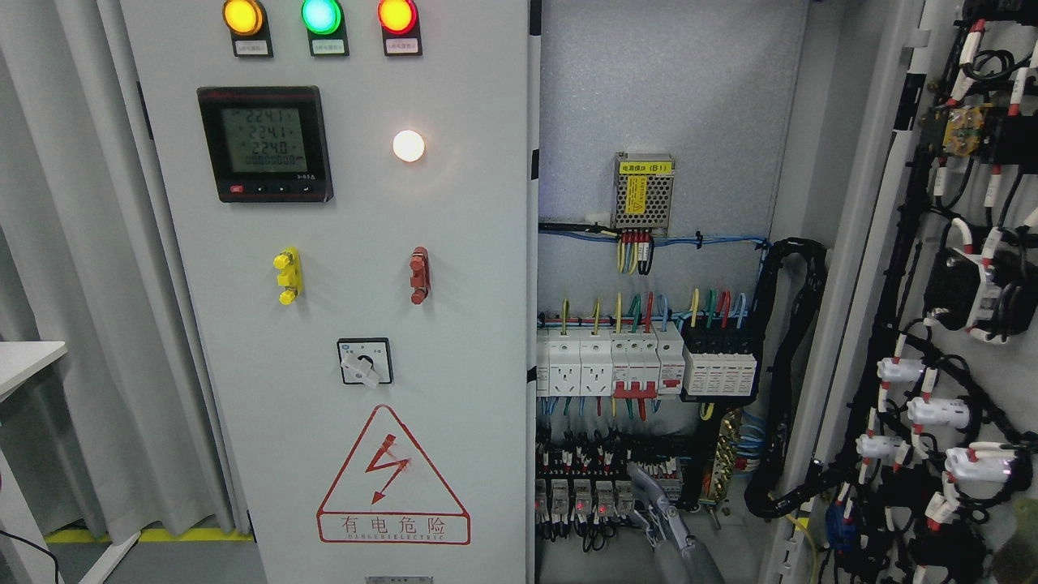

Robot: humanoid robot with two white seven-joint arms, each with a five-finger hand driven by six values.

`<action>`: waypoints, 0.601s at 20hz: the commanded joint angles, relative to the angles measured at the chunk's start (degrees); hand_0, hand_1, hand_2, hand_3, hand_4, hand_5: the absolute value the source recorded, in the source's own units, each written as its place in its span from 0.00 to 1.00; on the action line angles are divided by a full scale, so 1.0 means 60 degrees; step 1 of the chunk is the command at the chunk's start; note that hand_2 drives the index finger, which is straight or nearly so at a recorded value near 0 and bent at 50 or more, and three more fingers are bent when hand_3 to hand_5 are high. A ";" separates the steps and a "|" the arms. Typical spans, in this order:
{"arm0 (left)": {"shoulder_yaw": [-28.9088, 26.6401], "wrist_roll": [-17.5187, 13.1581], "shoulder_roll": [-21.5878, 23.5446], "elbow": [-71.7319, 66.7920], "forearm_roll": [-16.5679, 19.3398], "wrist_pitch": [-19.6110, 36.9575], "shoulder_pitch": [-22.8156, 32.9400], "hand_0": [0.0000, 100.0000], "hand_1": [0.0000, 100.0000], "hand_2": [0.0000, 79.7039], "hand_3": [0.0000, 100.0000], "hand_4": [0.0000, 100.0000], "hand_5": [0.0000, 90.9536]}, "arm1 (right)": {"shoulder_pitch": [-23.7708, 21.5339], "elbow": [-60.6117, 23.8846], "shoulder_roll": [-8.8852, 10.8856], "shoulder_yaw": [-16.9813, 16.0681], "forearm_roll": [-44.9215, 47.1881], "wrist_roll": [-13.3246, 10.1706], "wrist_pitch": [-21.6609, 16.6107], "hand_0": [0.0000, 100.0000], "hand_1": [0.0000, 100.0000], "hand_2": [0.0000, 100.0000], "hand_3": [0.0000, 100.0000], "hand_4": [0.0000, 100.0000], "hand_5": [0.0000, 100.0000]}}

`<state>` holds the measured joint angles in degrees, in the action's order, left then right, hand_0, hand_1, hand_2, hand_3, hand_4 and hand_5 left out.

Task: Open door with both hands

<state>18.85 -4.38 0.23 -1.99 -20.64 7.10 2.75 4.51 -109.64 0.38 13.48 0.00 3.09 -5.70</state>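
The grey cabinet has two doors. The left door (349, 324) is shut; it carries a meter, four lit lamps, a rotary switch and a red warning triangle. The right door (957, 324) is swung wide open at the right edge, with its wired inner face toward me. Between them the cabinet interior (665, 97) is exposed. My right hand (653, 499) rises from the bottom edge in front of the lower terminal rows. Its grey fingers are stretched up and to the left and hold nothing, and it touches neither door. No left arm shows.
Inside the cabinet are a small power supply (643, 193), a row of breakers (645, 365) and a thick black cable loom (782, 365) running to the open door. A grey curtain (73, 243) and a white table corner (24, 357) are at the left.
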 commanded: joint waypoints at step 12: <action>-0.0035 0.0026 0.0080 -0.0123 0.0100 0.0413 0.0040 0.29 0.00 0.04 0.03 0.03 0.00 | 0.3831 0.2261 -0.0063 0.0214 0.0889 -0.0368 0.0746 0.22 0.00 0.00 0.00 0.00 0.00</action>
<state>18.77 -4.19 0.08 -2.42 -20.07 9.37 2.69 20.72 -104.55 0.14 13.86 0.88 1.24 -1.43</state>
